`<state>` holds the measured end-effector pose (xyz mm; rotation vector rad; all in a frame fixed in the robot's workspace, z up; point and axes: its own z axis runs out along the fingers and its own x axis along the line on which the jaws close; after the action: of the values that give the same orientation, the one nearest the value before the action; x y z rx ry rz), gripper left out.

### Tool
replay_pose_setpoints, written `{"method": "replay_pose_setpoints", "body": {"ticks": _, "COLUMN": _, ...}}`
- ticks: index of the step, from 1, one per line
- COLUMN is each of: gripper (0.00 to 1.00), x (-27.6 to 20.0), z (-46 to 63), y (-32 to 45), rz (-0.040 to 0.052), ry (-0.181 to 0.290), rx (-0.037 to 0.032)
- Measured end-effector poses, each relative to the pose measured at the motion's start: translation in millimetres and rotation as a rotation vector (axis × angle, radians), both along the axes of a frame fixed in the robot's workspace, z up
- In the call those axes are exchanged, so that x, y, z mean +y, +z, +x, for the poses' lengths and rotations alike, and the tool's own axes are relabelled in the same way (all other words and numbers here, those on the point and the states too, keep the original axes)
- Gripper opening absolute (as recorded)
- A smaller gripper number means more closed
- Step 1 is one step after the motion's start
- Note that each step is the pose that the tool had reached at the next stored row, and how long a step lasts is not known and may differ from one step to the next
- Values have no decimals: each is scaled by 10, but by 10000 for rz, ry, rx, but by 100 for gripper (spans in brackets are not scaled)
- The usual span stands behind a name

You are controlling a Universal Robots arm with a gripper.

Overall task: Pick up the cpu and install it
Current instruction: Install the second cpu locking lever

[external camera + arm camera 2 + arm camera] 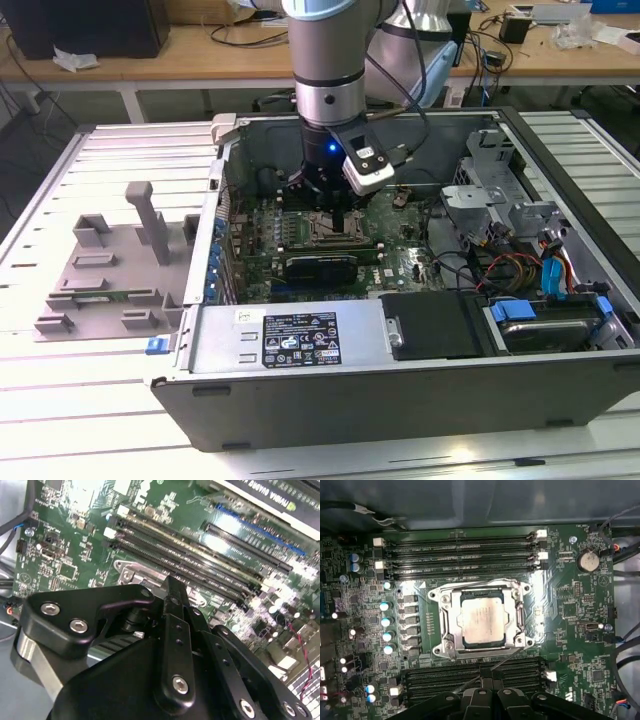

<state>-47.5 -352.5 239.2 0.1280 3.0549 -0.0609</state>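
cpu (pixel 484 620) seated flat inside socket frame (pixel 481 622) on motherboard (pixel 570 605), square, no long axis. Gripper (pixel 338 225) hovers directly above socket inside computer case (pixel 400 380); finger opening: closed, nothing visibly held.

bright overhead light, motherboard (pixel 100 500) glare
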Motion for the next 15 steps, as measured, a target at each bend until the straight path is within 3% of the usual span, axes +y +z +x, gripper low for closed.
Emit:
{"method": "replay_pose_setpoints", "body": {"ticks": 6, "gripper": 11, "x": 0, "z": -48, "y": -87, "rz": 41, "ry": 0, "rx": -1}}
{"method": "replay_pose_setpoints", "body": {"ticks": 7, "gripper": 11, "x": 0, "z": -73, "y": -103, "rz": 62, "ry": 1, "rx": -7}}
{"method": "replay_pose_setpoints", "body": {"ticks": 9, "gripper": 11, "x": 0, "z": -121, "y": -143, "rz": 231, "ry": 2, "rx": -12}}
{"method": "replay_pose_setpoints", "body": {"ticks": 10, "gripper": 11, "x": 0, "z": -149, "y": -156, "rz": 260, "ry": 0, "rx": -16}}
{"method": "replay_pose_setpoints", "body": {"ticks": 15, "gripper": 11, "x": -5, "z": -252, "y": -212, "rz": 290, "ry": 0, "rx": -44}}
